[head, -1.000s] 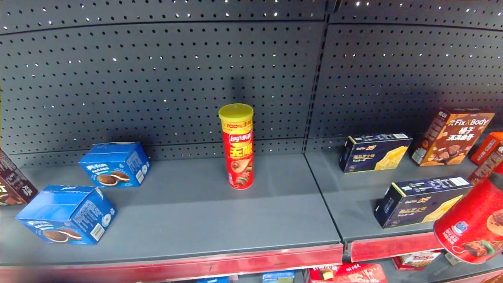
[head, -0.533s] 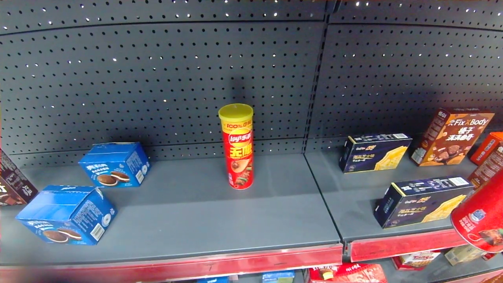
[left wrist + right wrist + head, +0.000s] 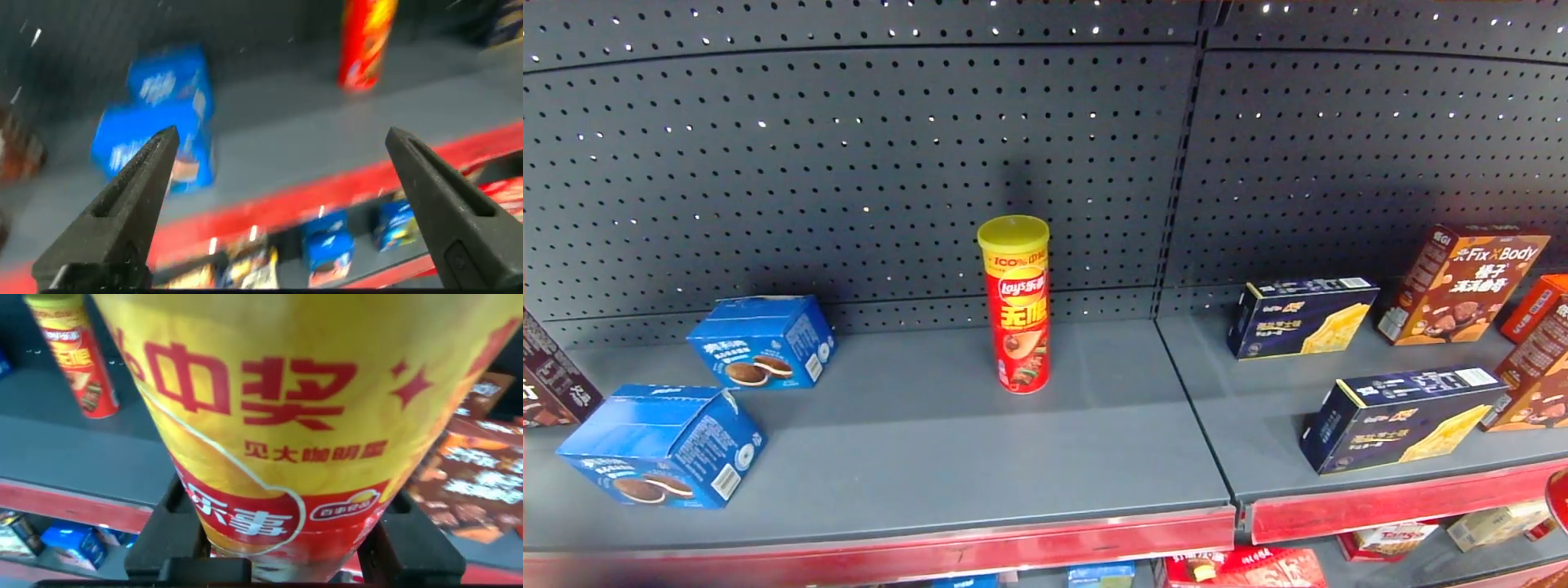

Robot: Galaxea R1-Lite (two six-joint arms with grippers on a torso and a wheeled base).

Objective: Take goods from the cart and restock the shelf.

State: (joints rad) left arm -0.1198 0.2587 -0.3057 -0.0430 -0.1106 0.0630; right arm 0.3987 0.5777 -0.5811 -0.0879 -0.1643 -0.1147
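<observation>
Presently my right gripper [image 3: 286, 539] pinches a chip can [image 3: 278, 416], presumably to shelve beside the standing can [image 3: 1015, 304]; my left gripper [image 3: 282, 137] hangs spread.

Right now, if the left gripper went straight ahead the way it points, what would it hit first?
Probably the bare grey metal shelf board, between the blue cardboard boxes and the red cylindrical crisp tube. The open left gripper seems aimed there, though depth is unclear.
</observation>
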